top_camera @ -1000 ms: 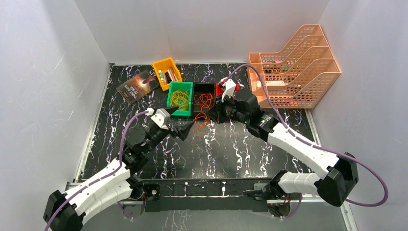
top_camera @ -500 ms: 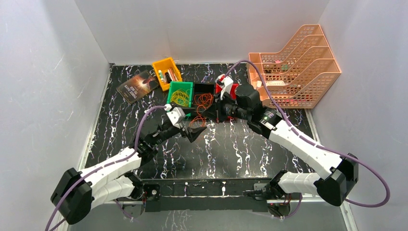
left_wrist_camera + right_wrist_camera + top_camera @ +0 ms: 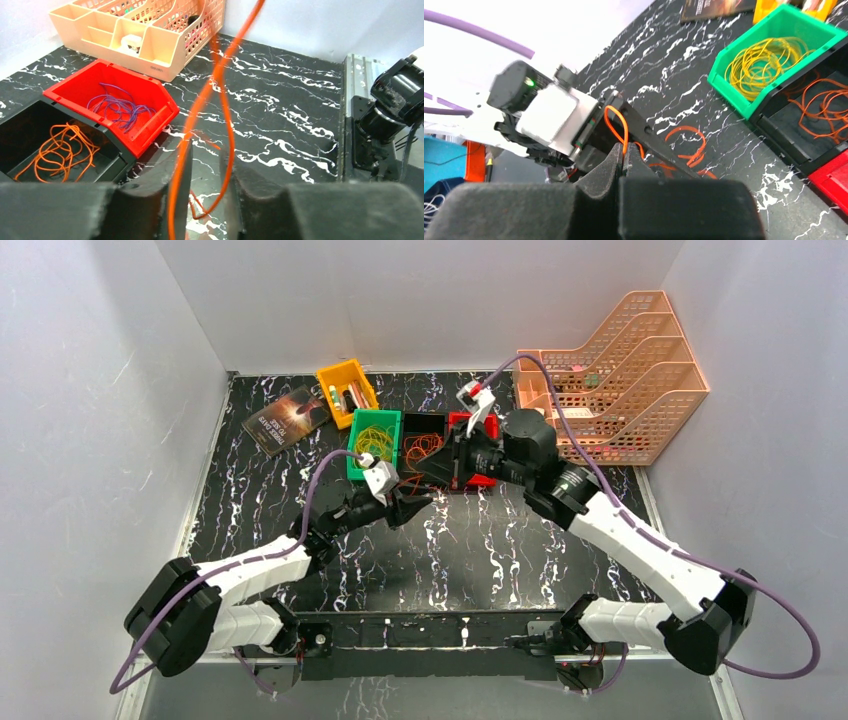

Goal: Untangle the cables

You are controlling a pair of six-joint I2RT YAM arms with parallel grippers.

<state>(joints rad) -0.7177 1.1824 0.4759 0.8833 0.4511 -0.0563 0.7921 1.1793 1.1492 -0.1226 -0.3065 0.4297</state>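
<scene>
Left end effector (image 3: 206, 170) has advanced, narrowed around thin orange cable loop (image 3: 202, 100); right end effector (image 3: 623, 150) pinches it.

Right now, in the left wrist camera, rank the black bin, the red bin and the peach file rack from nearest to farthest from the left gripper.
From the left gripper:
1. Black bin, right beside it, lower left.
2. Red bin, just beyond the black one.
3. Peach file rack, farthest back, upper left.

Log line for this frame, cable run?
right gripper: shut on orange cable | left gripper: jaws apart around same cable | stage: cable strung between both
</scene>
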